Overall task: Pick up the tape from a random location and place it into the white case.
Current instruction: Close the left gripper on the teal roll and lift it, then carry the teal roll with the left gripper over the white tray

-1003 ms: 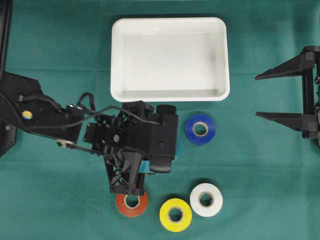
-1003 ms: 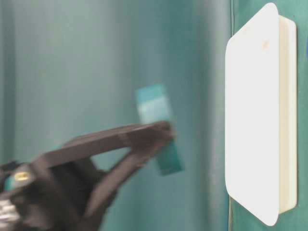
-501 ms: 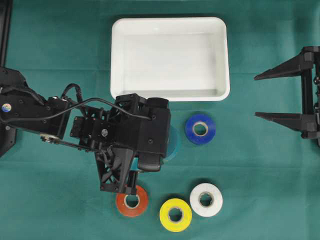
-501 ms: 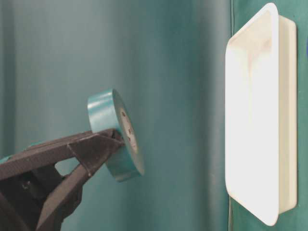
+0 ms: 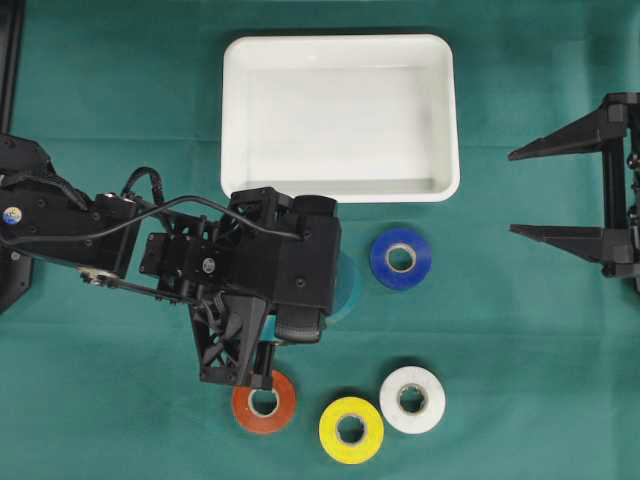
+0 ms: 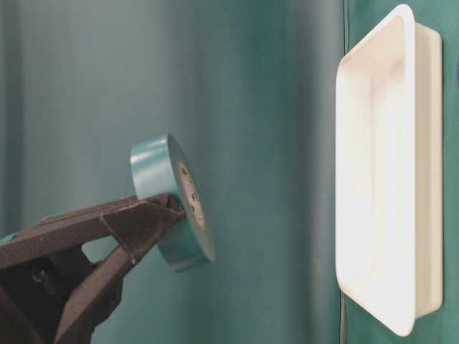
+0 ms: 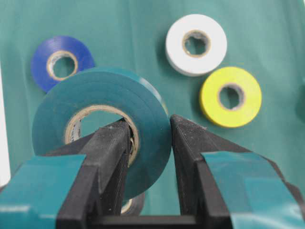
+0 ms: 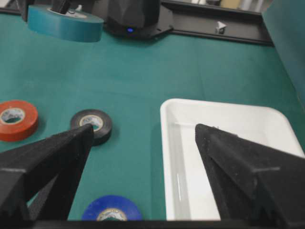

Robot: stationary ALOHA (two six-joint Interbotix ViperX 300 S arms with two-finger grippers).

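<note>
The left gripper [image 7: 148, 138] is pinching the teal tape roll [image 7: 102, 126]: 1 finger sits inside the cardboard core and the other presses the outer face, so the wall of the roll is clamped between them. The table-level view shows the same hold, with the roll [image 6: 172, 201] lifted clear of the green cloth [image 5: 520, 380] and hanging in the air, well apart from the white case [image 6: 380, 172]. From overhead the roll is mostly hidden under the wrist; only a teal sliver [image 5: 346, 287] peeks out, below the case's near rim [image 5: 340, 190] and just left of the blue roll [image 5: 400, 258].

The right gripper [image 5: 570, 190] rests at the right edge of the cloth, fingers spread wide and holding nothing.

As I judge it, the pick is done and the lift is made; what remains is carrying the roll over the case, which holds nothing, and letting go.

The roll lies close to flat in the right wrist view, its hole axis roughly upright and its broad faces roughly level; it has no real long axis, being a ring.

4 other rolls lie flat on the cloth overhead: blue, white [image 5: 412, 399], yellow [image 5: 351, 430] and orange [image 5: 264, 408]. A black roll [image 8: 91, 125] shows only in the two wrist views.
</note>
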